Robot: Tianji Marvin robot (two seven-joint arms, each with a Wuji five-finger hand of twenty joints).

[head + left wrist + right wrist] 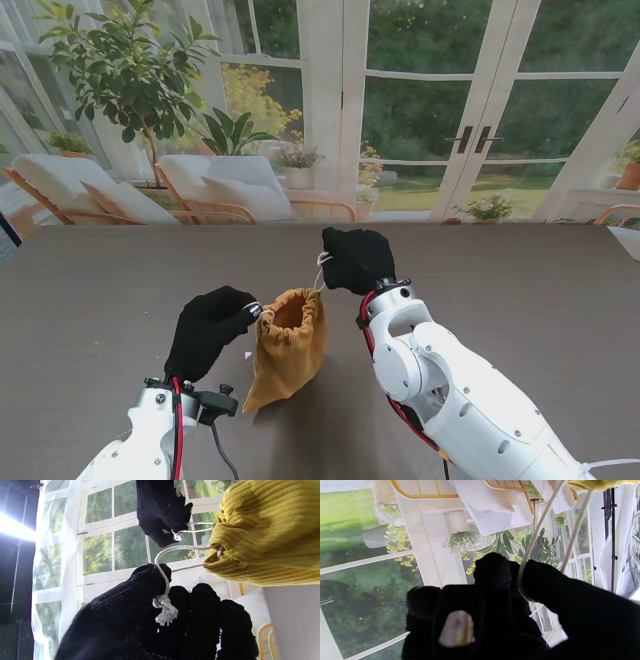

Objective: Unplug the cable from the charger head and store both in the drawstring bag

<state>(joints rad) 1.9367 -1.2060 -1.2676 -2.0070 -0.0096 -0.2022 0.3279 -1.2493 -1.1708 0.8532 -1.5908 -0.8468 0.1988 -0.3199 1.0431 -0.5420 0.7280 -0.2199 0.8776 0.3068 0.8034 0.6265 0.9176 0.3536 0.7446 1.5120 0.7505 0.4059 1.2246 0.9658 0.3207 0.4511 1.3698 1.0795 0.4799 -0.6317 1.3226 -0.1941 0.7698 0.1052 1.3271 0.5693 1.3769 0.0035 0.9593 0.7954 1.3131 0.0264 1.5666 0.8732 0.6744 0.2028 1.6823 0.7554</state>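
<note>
Lamplight falls from overhead in the stand view, evenly lighting the surface (100,300). A blown-out glare streak burns at the left wrist view's left edge. Close black fingers (500,580) look soft and featureless.

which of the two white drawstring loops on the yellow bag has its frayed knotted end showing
The white cord loop held by the left hand: its knot and frayed tassel hang over the fingers. The cord in the right hand shows only a small knot.
</note>
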